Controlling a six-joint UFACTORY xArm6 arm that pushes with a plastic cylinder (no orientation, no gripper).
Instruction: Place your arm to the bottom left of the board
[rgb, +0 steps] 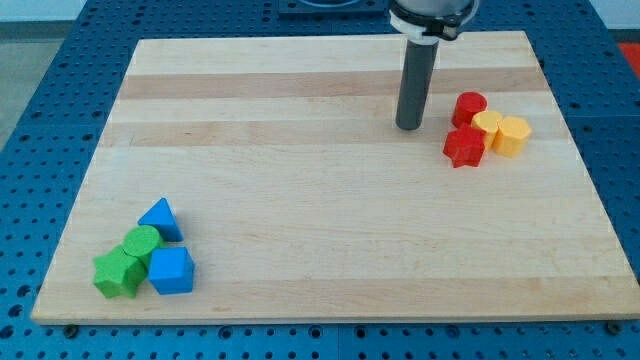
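Note:
My tip rests on the wooden board in the view's upper right, at the end of a dark upright rod. It stands just left of a cluster of a red cylinder, a red star-shaped block, a yellow heart-shaped block and a yellow hexagonal block. The tip is apart from them. At the board's bottom left lies a second cluster: a blue triangular block, a green cylinder, a green star-shaped block and a blue cube.
The board lies on a blue perforated table that shows on all sides. The arm's mount enters from the view's top.

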